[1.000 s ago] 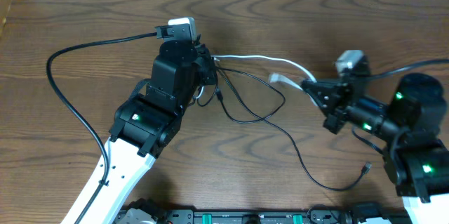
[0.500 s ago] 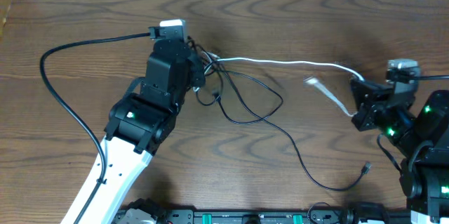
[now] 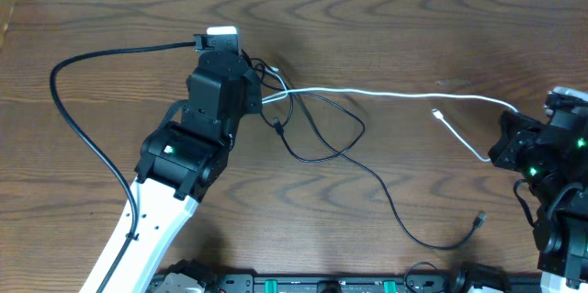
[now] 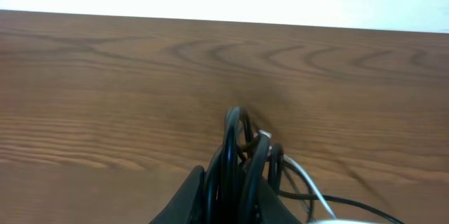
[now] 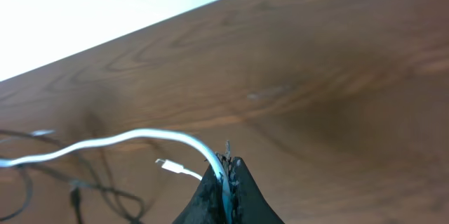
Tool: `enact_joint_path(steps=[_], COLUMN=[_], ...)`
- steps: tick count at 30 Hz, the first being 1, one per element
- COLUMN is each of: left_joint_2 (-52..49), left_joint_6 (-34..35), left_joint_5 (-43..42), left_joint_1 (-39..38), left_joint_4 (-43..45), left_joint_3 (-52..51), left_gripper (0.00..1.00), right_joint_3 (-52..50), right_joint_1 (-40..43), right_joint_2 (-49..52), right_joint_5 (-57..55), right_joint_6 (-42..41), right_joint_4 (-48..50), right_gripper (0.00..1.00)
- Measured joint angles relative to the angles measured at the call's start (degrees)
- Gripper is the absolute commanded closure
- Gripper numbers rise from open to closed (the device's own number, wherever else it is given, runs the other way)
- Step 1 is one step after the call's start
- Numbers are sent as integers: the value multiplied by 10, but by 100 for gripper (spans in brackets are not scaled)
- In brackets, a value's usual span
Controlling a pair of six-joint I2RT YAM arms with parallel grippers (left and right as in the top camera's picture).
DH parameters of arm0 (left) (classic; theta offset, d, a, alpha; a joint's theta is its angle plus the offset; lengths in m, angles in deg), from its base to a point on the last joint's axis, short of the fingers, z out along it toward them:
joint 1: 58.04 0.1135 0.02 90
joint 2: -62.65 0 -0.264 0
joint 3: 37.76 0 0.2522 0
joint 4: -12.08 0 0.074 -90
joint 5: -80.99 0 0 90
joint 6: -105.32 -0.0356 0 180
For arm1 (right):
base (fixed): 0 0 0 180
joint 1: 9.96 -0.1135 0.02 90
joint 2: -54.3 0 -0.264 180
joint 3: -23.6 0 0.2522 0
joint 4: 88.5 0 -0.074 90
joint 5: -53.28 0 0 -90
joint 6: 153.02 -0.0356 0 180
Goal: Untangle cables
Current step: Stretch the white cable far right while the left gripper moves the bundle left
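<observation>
Partly done: the right claw (image 5: 226, 175) clamps the thin white cord (image 3: 386, 94), stretched toward frame right, while the left claw (image 4: 242, 182) pinches loops of the long thin black cord (image 4: 230, 147), both cords crossing there, unseparated.

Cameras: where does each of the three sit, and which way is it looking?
Overhead: fixed above the table, looking straight down; shows the left arm, right arm, black cable and white cable.
Left wrist: on the left arm, looking low across the table to its far edge; the left gripper shows at the bottom, pinching black cable loops.
Right wrist: on the right arm, looking across the table; the right gripper shows at the bottom, shut on the white cable.
Shared: the white cable's plug shows overhead and from the right wrist.
</observation>
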Motion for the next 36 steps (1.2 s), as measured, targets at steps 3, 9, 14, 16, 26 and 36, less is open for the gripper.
enact_joint_path(steps=[3, 9, 14, 16, 26, 36], left_joint_2=[0, 0, 0, 0, 0, 0], left_joint_6=[-7, -11, -11, -11, -11, -11], left_joint_5=[20, 42, 44, 47, 51, 48], left_joint_1=[7, 34, 65, 82, 137, 198], left_joint_4=[-1, -10, -15, -16, -16, -18], left_joint_3=[0, 0, 0, 0, 0, 0], left_gripper=[85, 85, 85, 85, 85, 85], right_joint_3=[0, 0, 0, 0, 0, 0], right_joint_1=[18, 57, 91, 105, 155, 224], right_joint_2=[0, 0, 2, 6, 38, 69], right_joint_5=[-16, -43, -55, -58, -62, -54], right_joint_6=[-2, -13, -19, -20, -21, -21], right_joint_4=[-13, -27, -28, -28, -30, -29], right_gripper=[99, 99, 99, 99, 99, 99])
